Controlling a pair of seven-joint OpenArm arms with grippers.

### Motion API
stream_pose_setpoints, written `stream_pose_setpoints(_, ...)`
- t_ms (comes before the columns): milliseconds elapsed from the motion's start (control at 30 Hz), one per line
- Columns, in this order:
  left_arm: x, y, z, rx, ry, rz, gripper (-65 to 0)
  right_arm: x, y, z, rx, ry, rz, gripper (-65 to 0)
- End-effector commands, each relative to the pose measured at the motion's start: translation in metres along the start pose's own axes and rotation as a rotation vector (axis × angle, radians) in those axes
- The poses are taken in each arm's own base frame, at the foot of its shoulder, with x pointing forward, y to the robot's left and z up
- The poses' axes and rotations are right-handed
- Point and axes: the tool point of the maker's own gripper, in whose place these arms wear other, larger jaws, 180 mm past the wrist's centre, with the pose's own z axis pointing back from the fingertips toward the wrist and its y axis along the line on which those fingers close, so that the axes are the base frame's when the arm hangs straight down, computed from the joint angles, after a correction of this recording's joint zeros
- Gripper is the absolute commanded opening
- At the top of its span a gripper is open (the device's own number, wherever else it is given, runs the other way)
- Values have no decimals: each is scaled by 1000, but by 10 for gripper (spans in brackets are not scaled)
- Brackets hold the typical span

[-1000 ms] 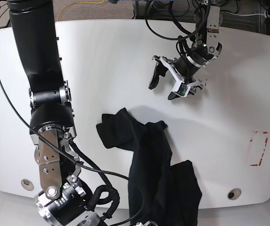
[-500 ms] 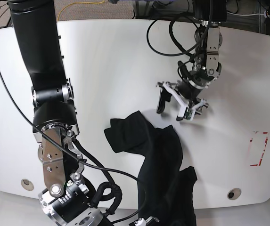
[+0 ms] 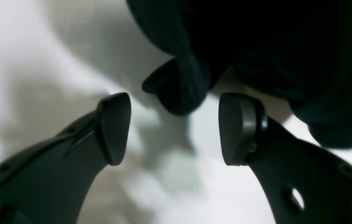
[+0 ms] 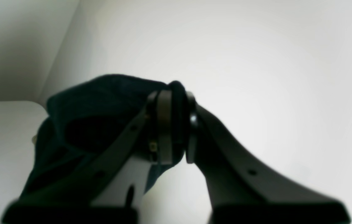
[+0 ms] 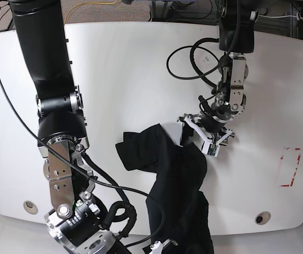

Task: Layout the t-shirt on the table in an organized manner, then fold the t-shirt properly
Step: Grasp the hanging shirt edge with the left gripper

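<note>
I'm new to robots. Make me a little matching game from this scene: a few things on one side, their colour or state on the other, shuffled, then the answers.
Things:
1. left gripper
2. right gripper
3. t-shirt
4. table

States:
A. glossy white
B. pinched shut on black cloth
C. jaws apart, a fold of cloth just ahead of them
D. crumpled, hanging over the near edge

Pairs: 1-C, 2-B, 3-D, 4-A
</note>
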Motion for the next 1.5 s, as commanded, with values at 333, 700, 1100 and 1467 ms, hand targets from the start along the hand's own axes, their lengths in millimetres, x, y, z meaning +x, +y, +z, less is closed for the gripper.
stream_pose_setpoints(333, 33, 0, -32, -31, -103, 9, -236, 10, -14, 5, -32, -40, 11, -650)
stream_pose_setpoints(700, 20, -16, -48, -76, -42, -30, -650, -2, -15, 8, -42, -21, -17, -650)
stream_pose_setpoints(1100, 8, -7, -35, -59, -46, -28, -650, -12, -30, 16, -86, -5, -42, -650)
stream_pose_setpoints(1467, 33, 14, 6, 5, -167, -53, -650, -32, -39, 24, -107, 41, -36, -650)
